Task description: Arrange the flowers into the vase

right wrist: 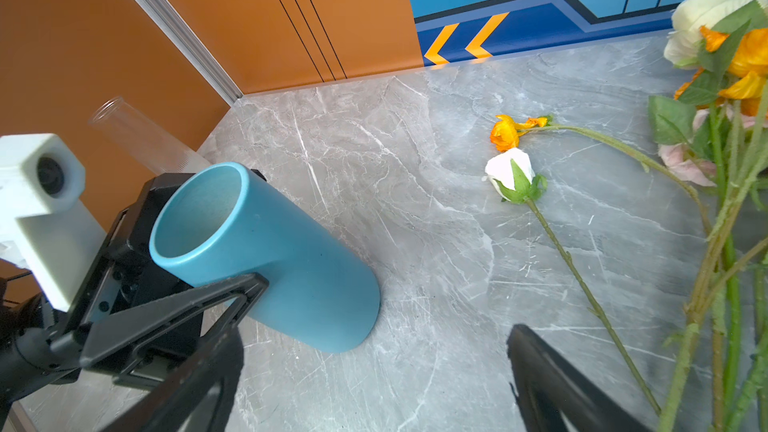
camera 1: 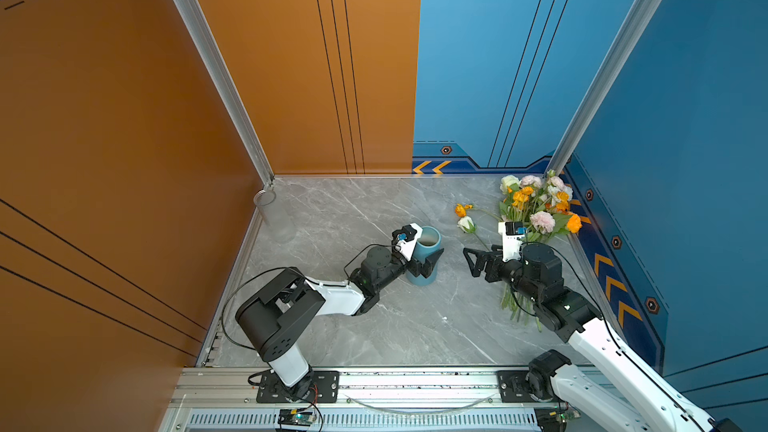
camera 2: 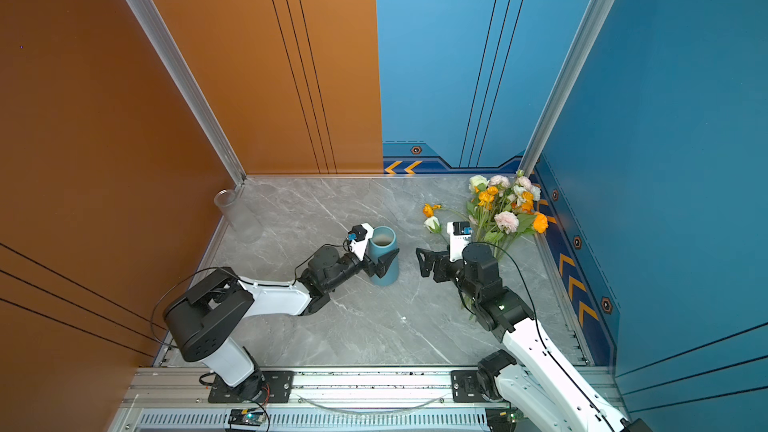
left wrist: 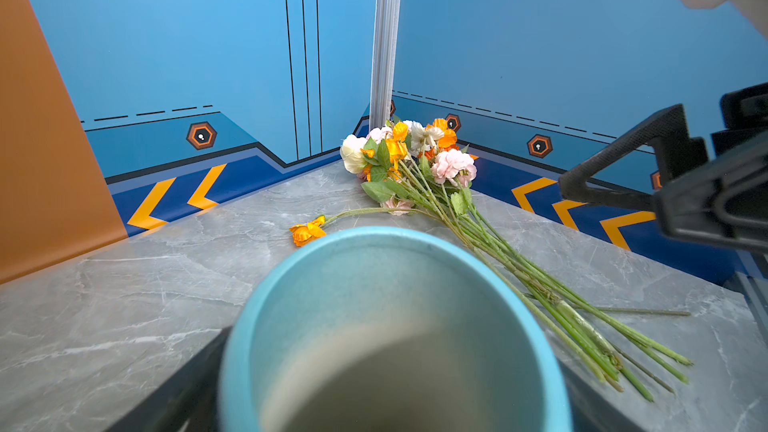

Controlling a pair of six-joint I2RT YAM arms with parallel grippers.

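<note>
Blue vase (right wrist: 291,251) stands up straight on the grey stone table (camera 1: 374,326), and its mouth is empty. L pincer (camera 1: 422,264) has a jaw on each side of it, spread wide. Can't tell if they squeeze it or sit just off it. R pincer (camera 1: 480,258) is wide open w/ nothing in it. It hangs over the table btw. the vase & the flowers.

The flowers (camera 1: 536,209) lie flat on the table by the far R corner. Heads point to the wall, and the stems (left wrist: 540,284) run back under the R arm. Two lie a bit apart from the bunch, nearer the vase: an orange flower (right wrist: 505,135) & a white bud (right wrist: 509,172). None are in the vase yet.

How they'll feel, prob.: very light, thin & bendy. Heads look soft & would squash, so don't pinch there. Best spot is the stems, approx. halfway, below the leaves, where they lie close together. They're skinny & flat on smooth stone, so the jaws must go right down & shut tight or some may slip out. A long one held low will likely flop. The bud has its own bare stem (right wrist: 582,288), prob. easy to take alone.
</note>
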